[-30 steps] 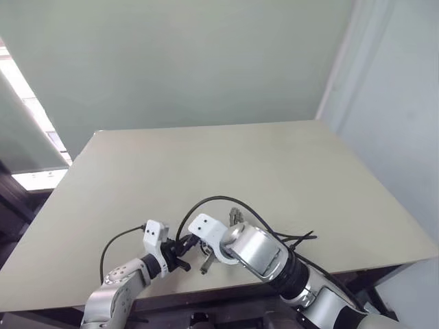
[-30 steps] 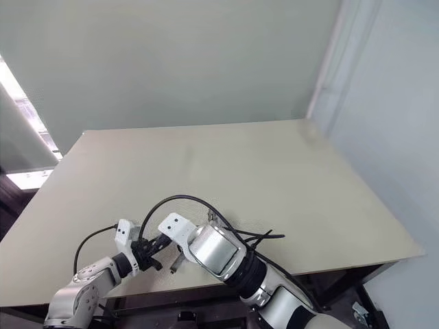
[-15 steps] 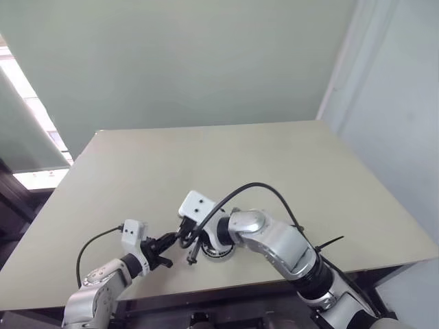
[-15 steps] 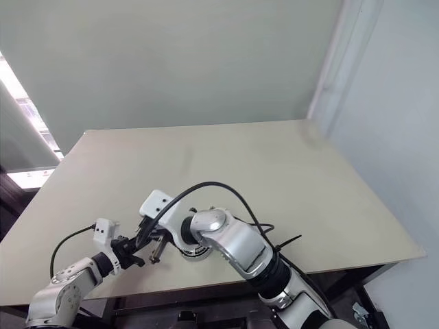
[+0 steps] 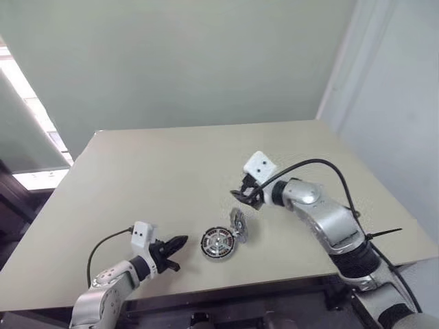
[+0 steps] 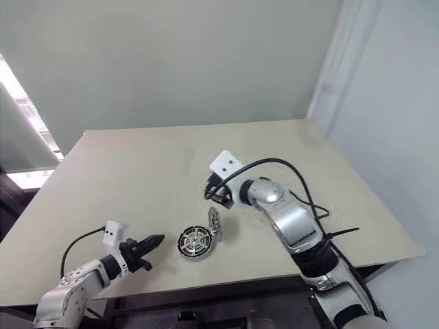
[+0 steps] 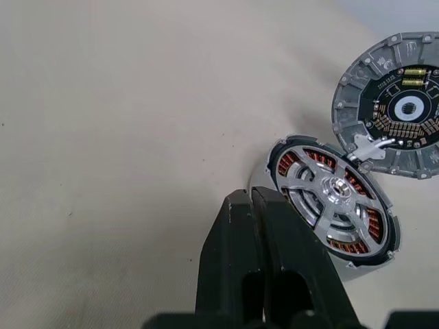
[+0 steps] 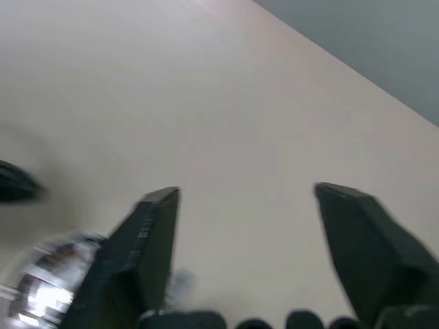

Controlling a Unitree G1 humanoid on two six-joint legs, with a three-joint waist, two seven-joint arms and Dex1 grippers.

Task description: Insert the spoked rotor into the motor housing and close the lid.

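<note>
- Lifting clear, the right gripper now stands wide and empty, leaving the spoked rotor seated in the motor housing.
- Lid remains upright, unclosed; left gripper pinched shut nearby.

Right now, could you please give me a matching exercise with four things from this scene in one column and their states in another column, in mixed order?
Column one:
1. spoked rotor
2. lid
3. left gripper
4. right gripper

Column two:
A. fingers wide apart, holding nothing, above the table
B. swung open, standing tilted beside the motor housing
C. fingers shut together, holding nothing
D. seated inside the ring of copper windings

Pairs: 1-D, 2-B, 3-C, 4-A
</note>
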